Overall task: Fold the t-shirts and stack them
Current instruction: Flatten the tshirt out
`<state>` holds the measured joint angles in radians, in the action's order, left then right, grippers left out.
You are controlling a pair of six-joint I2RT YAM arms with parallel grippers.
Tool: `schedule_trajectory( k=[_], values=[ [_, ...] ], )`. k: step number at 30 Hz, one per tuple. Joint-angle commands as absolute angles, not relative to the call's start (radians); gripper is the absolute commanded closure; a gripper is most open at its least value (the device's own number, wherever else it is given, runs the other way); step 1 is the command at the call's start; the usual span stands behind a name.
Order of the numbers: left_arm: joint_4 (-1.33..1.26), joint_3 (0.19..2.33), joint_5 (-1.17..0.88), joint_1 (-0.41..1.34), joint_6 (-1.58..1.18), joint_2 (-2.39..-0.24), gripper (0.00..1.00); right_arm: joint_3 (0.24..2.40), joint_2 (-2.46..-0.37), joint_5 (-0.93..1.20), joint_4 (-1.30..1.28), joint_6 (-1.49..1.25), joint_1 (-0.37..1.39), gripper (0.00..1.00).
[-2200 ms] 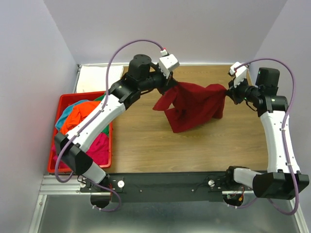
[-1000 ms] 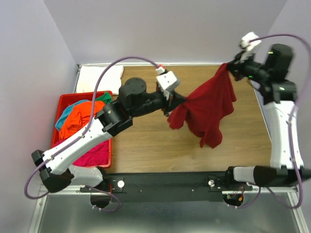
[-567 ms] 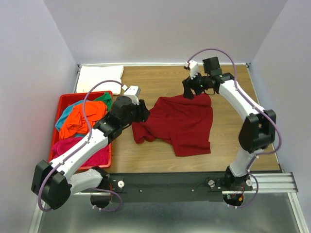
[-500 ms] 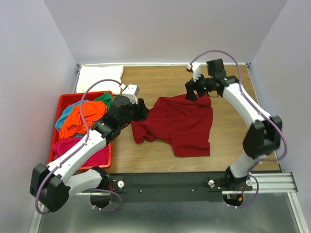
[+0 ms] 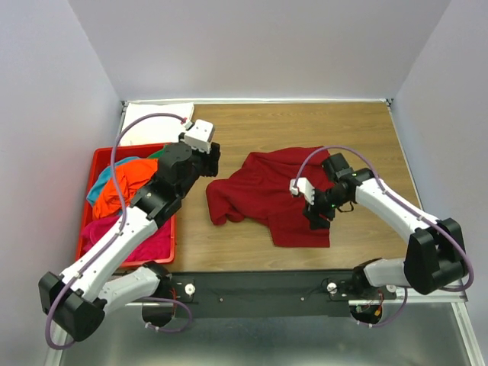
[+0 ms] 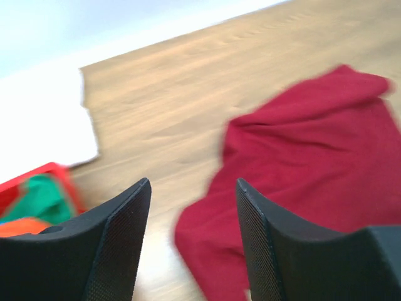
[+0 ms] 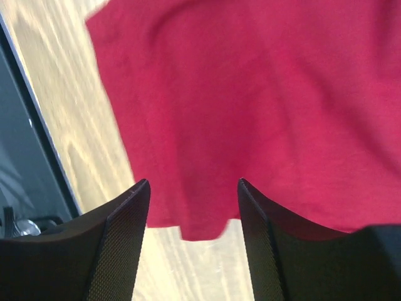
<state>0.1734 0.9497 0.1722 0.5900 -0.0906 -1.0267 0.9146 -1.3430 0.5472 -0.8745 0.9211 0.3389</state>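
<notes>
Both claws stand apart with nothing between the fingers. The left gripper [image 5: 212, 158] hovers just off the rumpled edge of the dark red t-shirt [image 5: 267, 194], which spreads ahead of it and to its right. The right gripper [image 5: 316, 219] hangs over the shirt's near corner, cloth straight beneath it and the hem just past its fingertips.

This shirt looks light, limp and soft. It should drape and bunch the instant it's lifted, with no risk of breaking and little of slipping. The best hold, I'd judge, is a thin pinch at the hem corners or shoulders, and the bunched sleeve near the left gripper needs spreading first.

The wooden table [image 5: 305, 126] is smooth, so cloth should slide freely. Behind the left gripper sits the red plastic bin [image 5: 82, 263] of orange, pink and teal shirts. A folded white t-shirt [image 5: 152, 120] lies beyond, and pale walls stand close on three sides.
</notes>
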Motion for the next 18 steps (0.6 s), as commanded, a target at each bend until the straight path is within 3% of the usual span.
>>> schedule_trajectory(
  k=[1, 13, 18],
  values=[
    [0.173, 0.919, 0.363, 0.586, -0.009, -0.928, 0.35, 0.856, -1.318, 0.416, -0.822, 0.908, 0.391, 0.37],
    [0.063, 0.71, 0.387, 0.586, 0.006, -0.683, 0.26, 0.782, -1.328, 0.311, -0.799, 0.839, 0.483, 0.47],
    [0.048, 0.696, 0.357, 0.586, 0.003, -0.67, 0.26, 0.778, -1.33, 0.301, -0.802, 0.818, 0.503, 0.62]
  ],
)
